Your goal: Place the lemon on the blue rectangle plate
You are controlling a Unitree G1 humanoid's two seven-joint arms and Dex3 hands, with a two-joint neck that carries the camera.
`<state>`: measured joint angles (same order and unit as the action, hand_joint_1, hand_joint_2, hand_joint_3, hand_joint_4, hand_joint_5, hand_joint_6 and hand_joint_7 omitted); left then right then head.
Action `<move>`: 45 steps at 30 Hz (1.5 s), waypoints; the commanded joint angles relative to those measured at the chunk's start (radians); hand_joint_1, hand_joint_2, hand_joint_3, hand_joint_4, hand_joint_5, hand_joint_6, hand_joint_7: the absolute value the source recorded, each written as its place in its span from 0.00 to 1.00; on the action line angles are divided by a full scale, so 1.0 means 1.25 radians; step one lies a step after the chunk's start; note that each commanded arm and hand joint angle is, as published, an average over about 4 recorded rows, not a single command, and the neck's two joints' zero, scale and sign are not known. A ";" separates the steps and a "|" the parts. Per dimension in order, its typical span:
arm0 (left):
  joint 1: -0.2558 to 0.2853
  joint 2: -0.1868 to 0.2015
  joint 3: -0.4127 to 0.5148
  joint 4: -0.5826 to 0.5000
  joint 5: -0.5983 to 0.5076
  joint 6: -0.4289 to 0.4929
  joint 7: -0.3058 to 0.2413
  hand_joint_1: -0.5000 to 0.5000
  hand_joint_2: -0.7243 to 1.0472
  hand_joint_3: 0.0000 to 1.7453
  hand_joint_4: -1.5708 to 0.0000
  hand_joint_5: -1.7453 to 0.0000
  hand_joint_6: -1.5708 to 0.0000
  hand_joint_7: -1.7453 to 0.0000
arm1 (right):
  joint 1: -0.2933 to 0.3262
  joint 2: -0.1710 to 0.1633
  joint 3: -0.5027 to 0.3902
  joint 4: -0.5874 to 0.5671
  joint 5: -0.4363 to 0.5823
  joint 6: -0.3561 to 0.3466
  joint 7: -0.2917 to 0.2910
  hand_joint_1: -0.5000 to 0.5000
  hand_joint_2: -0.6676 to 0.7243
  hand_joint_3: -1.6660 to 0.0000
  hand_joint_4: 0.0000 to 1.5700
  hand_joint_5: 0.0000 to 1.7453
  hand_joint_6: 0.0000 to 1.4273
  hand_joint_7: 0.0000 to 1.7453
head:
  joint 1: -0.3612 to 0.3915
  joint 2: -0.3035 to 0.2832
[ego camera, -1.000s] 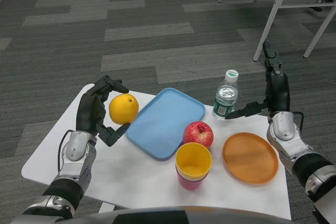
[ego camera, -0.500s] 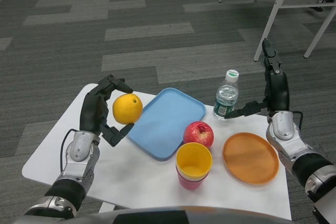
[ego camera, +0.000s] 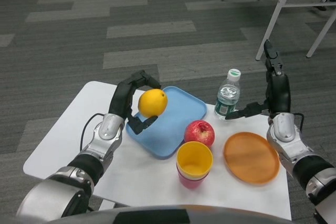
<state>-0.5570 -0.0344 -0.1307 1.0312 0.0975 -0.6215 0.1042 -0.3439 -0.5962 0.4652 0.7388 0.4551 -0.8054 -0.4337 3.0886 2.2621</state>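
Observation:
My left hand [ego camera: 131,103] holds the yellow lemon [ego camera: 152,102] between its fingers, lifted just over the left part of the blue rectangle plate [ego camera: 178,114]. The plate lies tilted in the middle of the white table [ego camera: 58,135]. Raised at the table's right edge is my right hand [ego camera: 275,90], fingers spread and pointing up, with nothing in it.
A red apple [ego camera: 199,133] sits at the plate's near right corner, with a yellow cup stacked in a pink one [ego camera: 194,164] in front of it. A water bottle [ego camera: 227,95] stands behind, an orange round plate [ego camera: 251,157] lies at the right.
My left hand has carried the lemon to the right, from beside the plate's left edge to over the plate. The right hand has stayed put.

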 commanded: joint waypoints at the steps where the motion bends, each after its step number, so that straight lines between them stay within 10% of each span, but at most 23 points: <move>1: -0.047 -0.004 -0.021 0.048 0.002 0.036 0.005 0.00 1.00 1.00 1.00 0.35 0.45 0.24 | 0.006 0.000 0.002 -0.004 0.000 0.003 -0.002 0.17 0.59 1.00 0.00 0.00 0.00 0.00 | 0.000 -0.002; 13: -0.106 -0.023 -0.070 0.147 0.002 0.230 0.004 0.00 1.00 0.85 1.00 0.69 0.97 0.19 | 0.004 0.004 0.003 0.003 0.000 0.003 -0.002 0.17 0.59 0.95 0.00 0.00 0.00 0.00 | -0.002 -0.020; 27: -0.119 -0.024 -0.108 0.189 0.008 0.277 -0.005 0.00 1.00 0.85 1.00 0.71 1.00 0.13 | 0.003 0.007 0.003 0.008 0.000 0.004 -0.002 0.18 0.59 0.95 0.00 0.00 0.00 0.00 | 0.000 -0.031; 33: -0.116 -0.024 -0.107 0.191 0.008 0.262 -0.005 0.00 1.00 0.69 1.00 0.76 1.00 0.06 | 0.003 0.007 0.003 0.008 0.000 0.004 -0.002 0.17 0.59 0.95 0.00 0.00 0.00 0.00 | -0.001 -0.031; 40: -0.109 -0.022 -0.103 0.197 0.008 0.205 0.000 0.00 0.94 0.11 1.00 0.78 1.00 0.33 | 0.003 0.007 0.003 0.008 0.000 0.004 -0.002 0.18 0.59 0.95 0.00 0.00 0.00 0.00 | 0.005 -0.029; 45: -0.085 -0.020 -0.063 0.198 0.008 0.110 0.016 0.00 0.44 0.05 1.00 0.97 1.00 0.78 | 0.003 0.008 0.003 0.008 0.000 0.003 -0.002 0.17 0.59 0.98 0.00 0.00 0.00 0.00 | 0.012 -0.023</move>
<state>-0.6827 -0.0673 -0.2269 1.2692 0.1026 -0.4515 0.1130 -0.3418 -0.5923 0.4673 0.7462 0.4554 -0.8053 -0.4337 3.1012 2.2315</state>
